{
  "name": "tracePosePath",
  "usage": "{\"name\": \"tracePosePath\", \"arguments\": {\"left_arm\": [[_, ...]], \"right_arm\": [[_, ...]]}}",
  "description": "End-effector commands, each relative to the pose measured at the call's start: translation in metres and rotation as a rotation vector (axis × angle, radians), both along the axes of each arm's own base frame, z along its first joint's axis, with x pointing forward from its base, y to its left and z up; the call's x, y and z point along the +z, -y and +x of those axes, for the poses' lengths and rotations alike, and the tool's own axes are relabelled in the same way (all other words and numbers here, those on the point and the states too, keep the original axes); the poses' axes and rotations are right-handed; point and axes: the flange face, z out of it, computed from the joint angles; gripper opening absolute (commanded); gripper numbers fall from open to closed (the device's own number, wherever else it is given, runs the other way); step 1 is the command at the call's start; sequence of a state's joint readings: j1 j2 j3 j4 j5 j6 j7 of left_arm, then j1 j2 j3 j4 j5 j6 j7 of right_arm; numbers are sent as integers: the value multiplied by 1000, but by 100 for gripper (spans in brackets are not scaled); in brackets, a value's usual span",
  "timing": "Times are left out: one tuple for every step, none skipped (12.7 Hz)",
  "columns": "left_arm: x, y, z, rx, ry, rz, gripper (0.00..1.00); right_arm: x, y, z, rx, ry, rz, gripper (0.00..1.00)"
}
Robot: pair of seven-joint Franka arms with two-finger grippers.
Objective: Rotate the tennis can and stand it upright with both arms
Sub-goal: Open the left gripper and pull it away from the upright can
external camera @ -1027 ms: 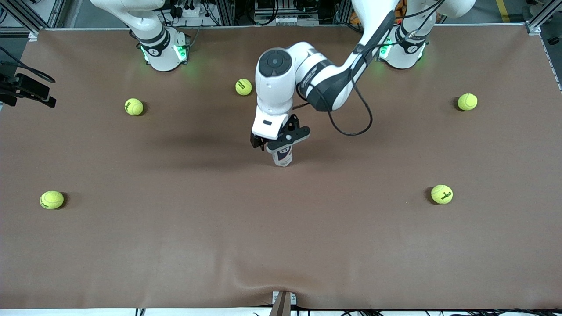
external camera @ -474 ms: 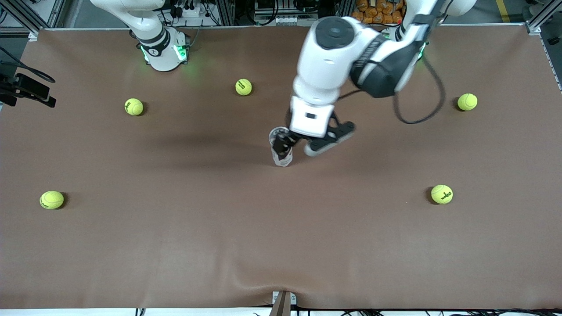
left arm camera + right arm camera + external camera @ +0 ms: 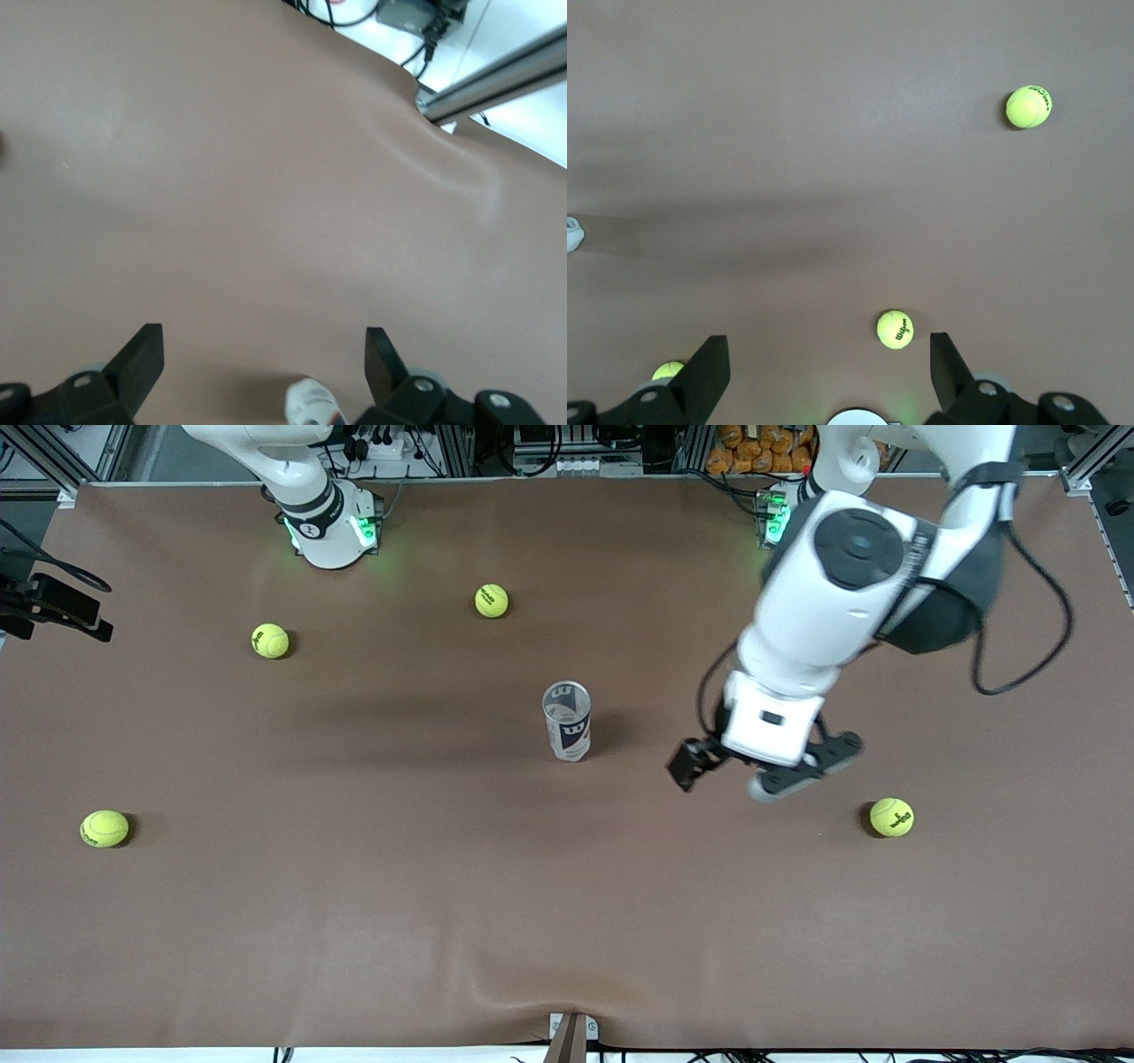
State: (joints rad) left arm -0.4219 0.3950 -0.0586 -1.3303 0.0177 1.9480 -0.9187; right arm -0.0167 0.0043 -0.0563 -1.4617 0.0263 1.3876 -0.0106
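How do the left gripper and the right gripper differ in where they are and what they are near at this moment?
The left gripper hangs over bare table between the upright tennis can and a tennis ball; the right gripper is at the far left edge of the front view and looks down from high on three tennis balls. The left arm reaches out over the table; the right arm shows only near its base and at its gripper, waiting. Both are open and hold nothing.

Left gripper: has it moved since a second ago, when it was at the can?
Yes. The left gripper, fingers open, has left the upright can and swung toward the left arm's end of the table, near a ball.
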Motion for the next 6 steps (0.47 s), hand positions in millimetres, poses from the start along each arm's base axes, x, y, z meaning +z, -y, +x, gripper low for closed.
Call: {"name": "tracePosePath", "arguments": {"left_arm": [[9, -27, 6, -14, -3, 6, 100], [9, -33, 9, -14, -2, 9, 100], [9, -38, 11, -7, -1, 12, 100], [9, -54, 18, 13, 1, 17, 100], [9, -69, 24, 18, 2, 18, 100], [6, -86, 31, 8, 0, 21, 100]], "right_arm": [[4, 0, -2, 7, 6, -11, 100], [4, 0, -2, 7, 6, -11, 100], [4, 0, -2, 7, 6, -11, 100], [4, 0, -2, 7, 6, -11, 100], [4, 0, -2, 7, 6, -11, 100], [4, 0, -2, 7, 6, -11, 100]]}}
